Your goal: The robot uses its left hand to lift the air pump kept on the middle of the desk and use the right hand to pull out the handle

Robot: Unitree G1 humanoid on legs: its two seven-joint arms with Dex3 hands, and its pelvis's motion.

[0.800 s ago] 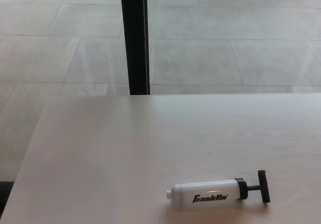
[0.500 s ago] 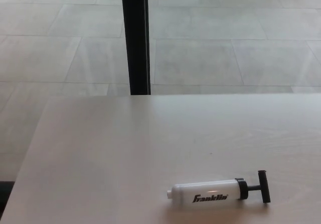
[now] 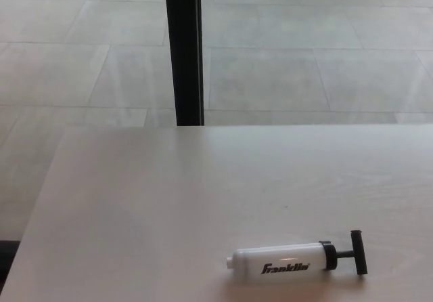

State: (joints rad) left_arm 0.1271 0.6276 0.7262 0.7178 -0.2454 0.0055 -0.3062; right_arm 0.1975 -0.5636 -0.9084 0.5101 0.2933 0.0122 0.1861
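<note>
One thing lies on my pale wooden counter: a small white plastic air pump with black letters on its side. It rests flat near the front edge, a bit to my right. Its black T-shaped handle points to my right and is pushed nearly all the way in. I cannot see either of my hands, so I cannot tell if they are open or holding anything. The pump is round, so I think it could roll away if my left hand bumps it. It could also slip if I hold it too loosely while my right hand pulls. Since a moment ago, the whole picture has slid a tiny bit because my head moved. The pump itself has not moved.
</note>
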